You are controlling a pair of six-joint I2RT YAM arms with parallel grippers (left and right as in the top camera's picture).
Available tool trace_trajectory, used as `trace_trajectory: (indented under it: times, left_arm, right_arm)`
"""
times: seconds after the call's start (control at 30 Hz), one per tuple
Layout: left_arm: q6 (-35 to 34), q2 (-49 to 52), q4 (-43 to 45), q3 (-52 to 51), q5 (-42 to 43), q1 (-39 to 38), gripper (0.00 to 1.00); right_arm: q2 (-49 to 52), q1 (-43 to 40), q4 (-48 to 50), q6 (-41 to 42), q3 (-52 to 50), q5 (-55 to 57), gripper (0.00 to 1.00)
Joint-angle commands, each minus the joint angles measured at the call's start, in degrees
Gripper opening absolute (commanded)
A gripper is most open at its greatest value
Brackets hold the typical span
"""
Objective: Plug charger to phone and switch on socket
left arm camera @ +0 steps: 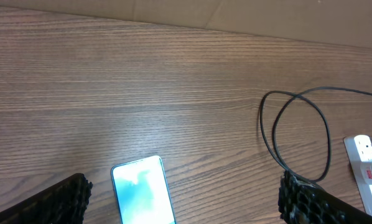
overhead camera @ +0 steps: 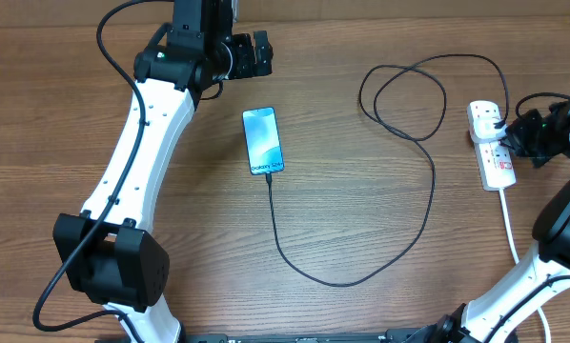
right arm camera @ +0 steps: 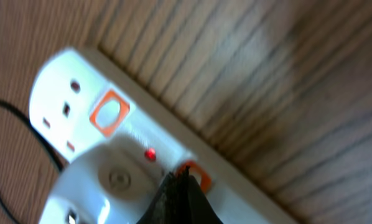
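Right hand point(right arm camera: 180, 193): clenched, both fingertips together as one blunt point, resting tip-down on the socket point(right arm camera: 80, 81) at an orange-rimmed rocker, just beside a small glowing red lamp point(right arm camera: 150, 154).
Socket position: lengthwise at the right edge of the worktop point(overhead camera: 218, 248), well apart from the phone point(overhead camera: 263, 140).
Phone: flat, screen up and lit, left of centre.
Charger point(overhead camera: 428, 191): black cable leaves the phone's near edge, sweeps a wide curve, coils once and reaches the socket's far end. The connector looks seated, though it is too small to be sure.
Left hand point(overhead camera: 252, 55): released, fingers spread wide, grasping nothing, hovering beyond the phone's far end.
Step in hand: probably the switch press; plugging looks done.
Doing it well: press straight down on the rocker's raised side with the tip centred. Nothing holds the strip down, so a slanted push would likely skid it.
Check: which outlet the lamp belongs to cannot be told, so confirm by the phone.
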Motion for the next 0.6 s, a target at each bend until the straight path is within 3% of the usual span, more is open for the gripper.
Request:
trace_trajectory:
  times: [0.0, 0.3, 0.57]
  left_arm:
    - [-0.17, -0.31, 0.07, 1.2, -0.59, -0.04, 1.0]
    - [-0.17, -0.31, 0.07, 1.2, -0.59, -0.04, 0.99]
    - [-0.17, -0.31, 0.07, 1.2, -0.59, -0.04, 0.99]
  right_arm:
    - [4.09, 4.76, -2.97, 0.17, -4.02, -3.54, 0.04]
    - [4.04, 4.17, -3.15, 2.51, -3.8, 3.54, 0.04]
    - [0.81, -1.09, -7.8, 3.26, 0.44, 3.96, 0.04]
